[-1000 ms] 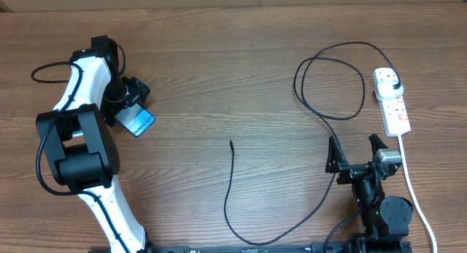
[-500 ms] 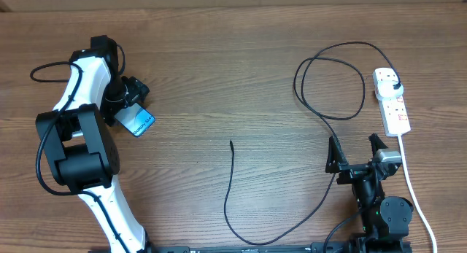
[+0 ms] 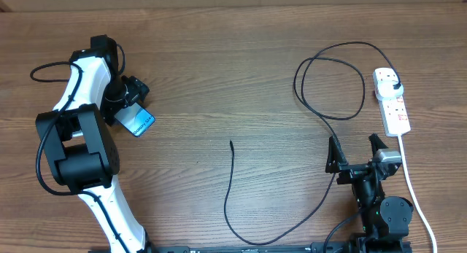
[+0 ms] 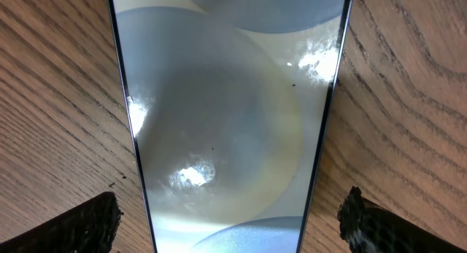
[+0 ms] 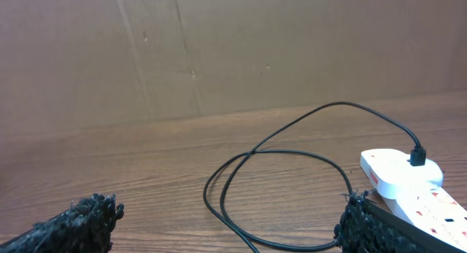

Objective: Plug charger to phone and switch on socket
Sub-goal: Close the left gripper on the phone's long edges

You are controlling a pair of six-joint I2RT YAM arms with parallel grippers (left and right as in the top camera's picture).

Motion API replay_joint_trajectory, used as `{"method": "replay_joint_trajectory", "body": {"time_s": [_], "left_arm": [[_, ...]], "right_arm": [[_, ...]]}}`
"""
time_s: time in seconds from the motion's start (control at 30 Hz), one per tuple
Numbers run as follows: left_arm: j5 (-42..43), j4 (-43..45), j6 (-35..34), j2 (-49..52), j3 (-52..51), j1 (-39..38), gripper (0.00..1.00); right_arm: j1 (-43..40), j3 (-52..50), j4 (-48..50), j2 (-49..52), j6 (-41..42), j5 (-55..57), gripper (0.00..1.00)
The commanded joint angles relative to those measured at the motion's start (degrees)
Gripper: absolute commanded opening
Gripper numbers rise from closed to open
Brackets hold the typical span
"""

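The right gripper [image 3: 355, 157] sits nearest, jaws spread wide and empty. The charger [image 3: 228, 191] runs from its loose connector mid-surface [image 3: 219, 78], looping back to the socket [image 3: 392, 103] at far right. At far left, the left gripper [image 4: 233, 224] straddles the phone [image 4: 230, 114], jaws wide apart, neither finger touching it.

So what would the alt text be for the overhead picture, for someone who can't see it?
Seen from above, a wooden table: at the left, the left gripper hangs over a blue-screened phone; at the right, a black cable loops from a white power strip, past the open right gripper, to a loose end mid-table.
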Motion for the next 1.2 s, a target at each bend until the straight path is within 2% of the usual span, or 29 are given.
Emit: {"method": "replay_joint_trajectory", "body": {"time_s": [0.0, 0.7, 1.17], "left_arm": [[-0.81, 0.28, 0.9, 0.92, -0.33, 0.35, 0.99], [-1.42, 0.7, 0.9, 1.07, -0.33, 0.35, 1.0], [-0.76, 0.55, 0.94, 4.83, -0.33, 0.37, 1.0]], "right_arm": [[0.24, -0.59, 0.24, -0.61, -0.24, 0.55, 1.0], [0.24, -0.59, 0.24, -0.61, -0.24, 0.52, 1.0], [0.24, -0.59, 0.24, -0.61, -0.24, 0.52, 1.0]]}}
